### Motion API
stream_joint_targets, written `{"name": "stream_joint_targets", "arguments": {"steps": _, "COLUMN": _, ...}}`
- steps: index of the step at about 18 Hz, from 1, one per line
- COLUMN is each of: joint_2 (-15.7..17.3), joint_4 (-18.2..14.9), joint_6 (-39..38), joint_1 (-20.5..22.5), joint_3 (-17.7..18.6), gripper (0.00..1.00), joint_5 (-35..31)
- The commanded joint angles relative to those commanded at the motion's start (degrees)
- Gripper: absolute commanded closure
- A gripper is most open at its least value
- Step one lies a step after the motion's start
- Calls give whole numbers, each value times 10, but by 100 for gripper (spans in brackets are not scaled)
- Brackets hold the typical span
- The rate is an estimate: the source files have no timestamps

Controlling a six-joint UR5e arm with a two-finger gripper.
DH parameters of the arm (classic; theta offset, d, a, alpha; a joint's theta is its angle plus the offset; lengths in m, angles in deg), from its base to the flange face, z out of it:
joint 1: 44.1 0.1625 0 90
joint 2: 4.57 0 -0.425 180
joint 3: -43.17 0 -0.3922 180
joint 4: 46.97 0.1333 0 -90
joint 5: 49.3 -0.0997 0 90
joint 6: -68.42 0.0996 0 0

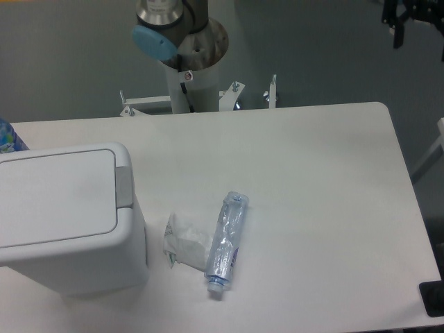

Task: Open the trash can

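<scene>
At the near left of the white table (312, 180) stands the large boxy white plastic trash can (69, 229), its flat lid (55, 194) down and the grey rectangular push button (124, 187) on its right rim. Just right of it lies a crumpled white wrapper (184, 243), touching a clear crushed plastic bottle (227, 241). At the far right, the dark gripper (409, 17) hangs; its fingers are released.
</scene>
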Motion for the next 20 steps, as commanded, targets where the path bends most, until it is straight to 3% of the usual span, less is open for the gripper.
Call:
{"name": "stream_joint_targets", "arguments": {"steps": 8, "joint_2": 0, "joint_4": 0, "joint_6": -22, "joint_1": -3, "joint_3": 4, "gripper": 0, "joint_5": 1}}
{"name": "stream_joint_targets", "arguments": {"steps": 10, "joint_2": 0, "joint_4": 0, "joint_6": -88, "joint_1": -8, "joint_3": 4, "gripper": 0, "joint_5": 1}}
{"name": "stream_joint_targets", "arguments": {"steps": 16, "joint_2": -6, "joint_4": 10, "joint_6": -308, "joint_1": -75, "joint_3": -2, "gripper": 0, "joint_5": -1}}
{"name": "stream_joint_targets", "arguments": {"steps": 20, "joint_2": -5, "joint_4": 13, "joint_6": -397, "joint_1": -121, "joint_3": 0, "gripper": 0, "joint_5": 0}}
